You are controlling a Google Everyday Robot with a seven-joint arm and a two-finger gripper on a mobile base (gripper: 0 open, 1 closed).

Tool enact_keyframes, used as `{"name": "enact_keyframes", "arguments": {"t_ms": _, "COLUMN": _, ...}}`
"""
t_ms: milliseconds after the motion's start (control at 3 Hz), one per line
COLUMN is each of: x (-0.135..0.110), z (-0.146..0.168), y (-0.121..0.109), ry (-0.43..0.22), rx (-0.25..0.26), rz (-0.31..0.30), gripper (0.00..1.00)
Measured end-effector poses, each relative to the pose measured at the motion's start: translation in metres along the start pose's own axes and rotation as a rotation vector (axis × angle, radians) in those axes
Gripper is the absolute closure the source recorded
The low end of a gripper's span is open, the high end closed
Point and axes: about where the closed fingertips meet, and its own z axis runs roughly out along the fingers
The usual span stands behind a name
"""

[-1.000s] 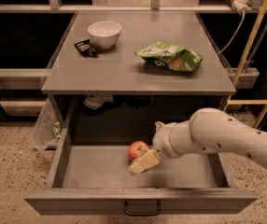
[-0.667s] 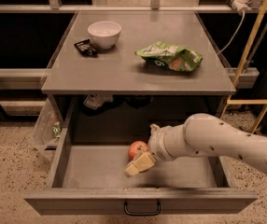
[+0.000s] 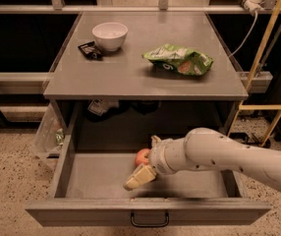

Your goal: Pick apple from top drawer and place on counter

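The top drawer is pulled out below the counter. The apple, red-orange, lies on the drawer floor near its middle. My gripper reaches into the drawer from the right, down at the apple. It is open. One cream finger lies in front of the apple and to its left. The other finger pokes up just behind it. The apple sits between them, partly hidden by the wrist.
On the counter stand a white bowl, a small dark packet and a green chip bag. A plastic bag hangs at the cabinet's left side. Yellow frame bars stand to the right.
My gripper has moved left and lower in the drawer, so the front finger now reaches past the apple. The apple has not moved.
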Motion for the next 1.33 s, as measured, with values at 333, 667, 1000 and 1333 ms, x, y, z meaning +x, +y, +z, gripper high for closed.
{"name": "enact_keyframes", "arguments": {"t_ms": 333, "x": 0.0012, "z": 0.0109, "y": 0.0027, "ry": -0.002, "rx": -0.005, "rz": -0.004, "gripper": 0.16}}
{"name": "enact_keyframes", "arguments": {"t_ms": 667, "x": 0.0032, "z": 0.0139, "y": -0.0001, "ry": -0.001, "rx": 0.019, "rz": 0.001, "gripper": 0.39}}
{"name": "enact_keyframes", "arguments": {"t_ms": 1000, "x": 0.0006, "z": 0.0113, "y": -0.0002, "ry": -0.001, "rx": 0.02, "rz": 0.001, "gripper": 0.63}}
{"name": "enact_keyframes", "arguments": {"t_ms": 1333, "x": 0.0068, "z": 0.0108, "y": -0.004, "ry": 0.041, "rx": 0.038, "rz": 0.001, "gripper": 0.87}}
